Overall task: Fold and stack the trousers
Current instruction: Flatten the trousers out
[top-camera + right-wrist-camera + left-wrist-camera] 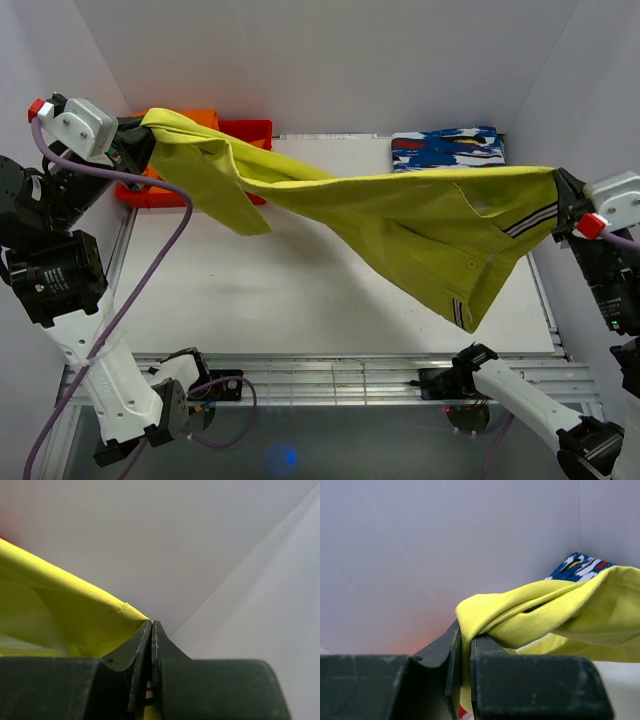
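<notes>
You have the trousers (400, 215) stretched in the air above the bench (300, 290), the left jaws clamped on a leg end, the right jaws closed on the waistband end. Far left, a red bin (248, 129) holds an orange garment (200, 117).

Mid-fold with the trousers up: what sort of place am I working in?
Most likely an enclosed lab workcell, not a home: plain white walls box in a white table, aluminium rails run along its near edge, and a red bin sits at the back left.
</notes>
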`<state>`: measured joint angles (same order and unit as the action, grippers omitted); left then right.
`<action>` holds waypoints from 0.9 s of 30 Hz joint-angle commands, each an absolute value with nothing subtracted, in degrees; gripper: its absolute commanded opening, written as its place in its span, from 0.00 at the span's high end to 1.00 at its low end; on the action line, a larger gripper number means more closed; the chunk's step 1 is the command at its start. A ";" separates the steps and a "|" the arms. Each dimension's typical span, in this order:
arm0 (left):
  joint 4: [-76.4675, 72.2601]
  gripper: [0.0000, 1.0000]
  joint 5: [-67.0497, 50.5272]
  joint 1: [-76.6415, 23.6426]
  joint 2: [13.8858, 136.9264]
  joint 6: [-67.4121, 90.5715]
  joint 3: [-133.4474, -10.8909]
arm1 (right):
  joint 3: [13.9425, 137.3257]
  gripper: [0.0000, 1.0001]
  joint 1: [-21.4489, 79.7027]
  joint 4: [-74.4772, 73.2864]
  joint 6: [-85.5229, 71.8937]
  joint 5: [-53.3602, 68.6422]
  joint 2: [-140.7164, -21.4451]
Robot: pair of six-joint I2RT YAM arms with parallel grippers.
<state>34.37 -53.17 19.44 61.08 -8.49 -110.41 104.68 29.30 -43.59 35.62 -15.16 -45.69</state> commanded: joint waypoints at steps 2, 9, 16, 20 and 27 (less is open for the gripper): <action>24.44 1.00 -55.98 19.86 62.49 -0.62 -109.35 | 91.70 0.92 30.14 -35.33 38.67 -24.34 -37.64; 22.76 1.00 -60.82 17.77 73.73 0.98 -103.89 | 71.47 0.92 30.59 -34.80 37.71 -28.83 -30.94; 24.63 1.00 -45.54 -4.72 83.83 -7.66 -98.79 | 67.59 0.92 30.59 -34.72 37.79 -29.62 -32.43; 14.52 1.00 -41.75 -6.41 92.00 -0.71 -99.14 | 66.19 0.92 30.59 -34.80 37.44 -29.18 -33.31; 13.97 1.00 -40.79 -11.33 110.20 -1.14 -111.26 | 60.31 0.92 30.67 -45.34 31.83 -12.78 -40.06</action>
